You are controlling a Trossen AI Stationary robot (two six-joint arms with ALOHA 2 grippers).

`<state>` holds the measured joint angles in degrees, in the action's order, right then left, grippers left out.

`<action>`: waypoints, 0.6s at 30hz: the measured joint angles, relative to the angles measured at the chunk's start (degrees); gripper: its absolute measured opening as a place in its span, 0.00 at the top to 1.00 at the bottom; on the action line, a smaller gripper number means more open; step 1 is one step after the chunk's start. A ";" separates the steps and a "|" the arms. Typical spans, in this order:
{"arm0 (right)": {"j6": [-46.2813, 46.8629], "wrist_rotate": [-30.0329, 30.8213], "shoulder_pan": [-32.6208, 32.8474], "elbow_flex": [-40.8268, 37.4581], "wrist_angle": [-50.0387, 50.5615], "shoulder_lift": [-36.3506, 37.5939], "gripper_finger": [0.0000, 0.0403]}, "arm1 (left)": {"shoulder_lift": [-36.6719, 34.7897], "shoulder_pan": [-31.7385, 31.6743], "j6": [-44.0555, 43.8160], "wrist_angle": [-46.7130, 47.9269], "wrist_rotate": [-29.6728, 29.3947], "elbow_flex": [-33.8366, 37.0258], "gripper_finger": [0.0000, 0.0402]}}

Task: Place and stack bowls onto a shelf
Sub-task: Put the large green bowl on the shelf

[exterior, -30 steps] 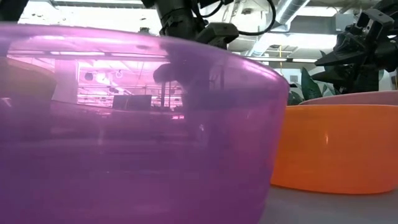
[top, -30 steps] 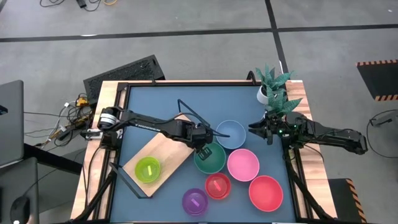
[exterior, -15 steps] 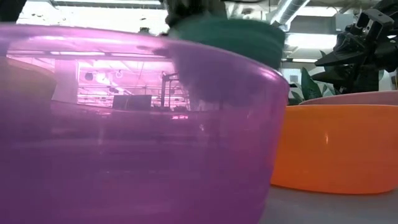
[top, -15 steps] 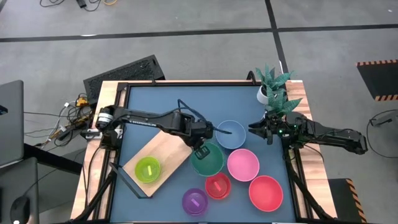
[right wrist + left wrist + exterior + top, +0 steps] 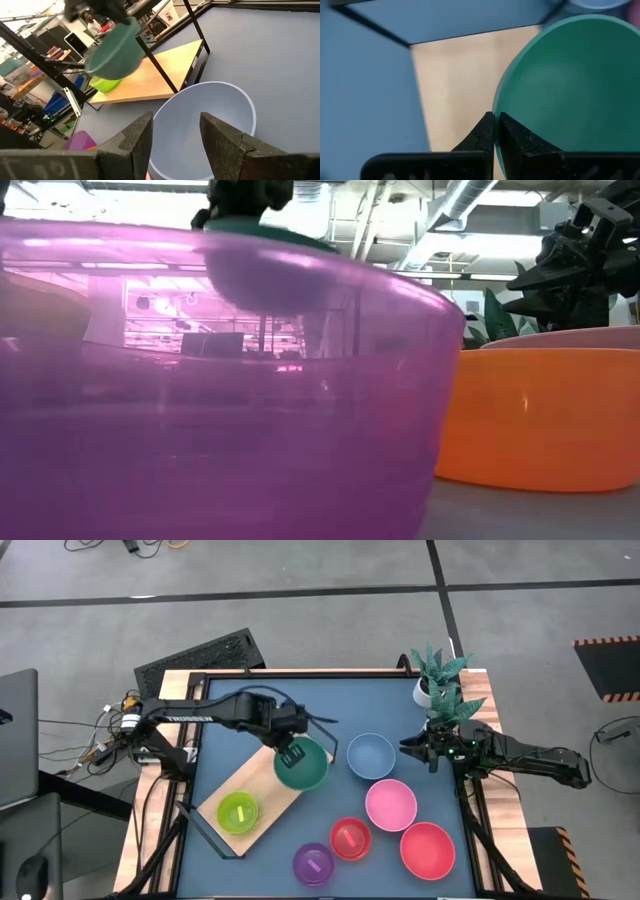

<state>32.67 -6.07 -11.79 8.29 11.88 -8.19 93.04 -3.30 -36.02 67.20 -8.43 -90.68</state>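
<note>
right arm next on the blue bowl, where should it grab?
Grip the rim. The blue bowl sits upright and open on the table, clear of the pink bowl, so come from above with one jaw inside the wall and one outside. The side facing the right gripper looks best: it is nearest, and its jaws are open.

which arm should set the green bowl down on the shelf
Left. The left gripper is already shut on the dark green bowl, holding it above the shelf. The right gripper waits open at the table's right side by the blue bowl.
</note>
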 joint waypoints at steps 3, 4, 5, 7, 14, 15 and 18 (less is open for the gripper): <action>0.00 0.00 0.02 0.00 0.13 -0.02 0.53 | -2.49 -2.89 1.35 -5.32 2.43 7.14 1.00; 0.01 0.03 0.02 0.00 0.11 -0.01 0.53 | -3.18 -3.86 1.70 -7.11 3.47 9.38 1.00; 0.21 0.08 0.02 0.00 0.11 -0.02 0.53 | -3.81 -4.84 1.95 -8.68 4.28 11.44 1.00; 0.73 0.09 0.02 0.00 0.11 -0.02 0.53 | -5.08 -6.38 2.00 -10.76 5.11 14.73 1.00; 1.84 0.13 0.02 0.00 0.11 -0.02 0.53 | -7.26 -10.11 5.92 -11.39 5.03 18.76 1.00; 1.84 0.13 0.02 0.00 0.13 -0.02 0.53 | -7.26 -10.43 6.66 -11.53 5.03 18.76 1.00; 1.84 0.13 0.02 0.00 0.11 -0.02 0.53 | -6.95 -11.08 9.09 -12.31 5.01 18.76 1.00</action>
<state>34.51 -5.93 -11.77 8.29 11.99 -8.21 86.09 -14.38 -26.93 54.89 -3.42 -71.92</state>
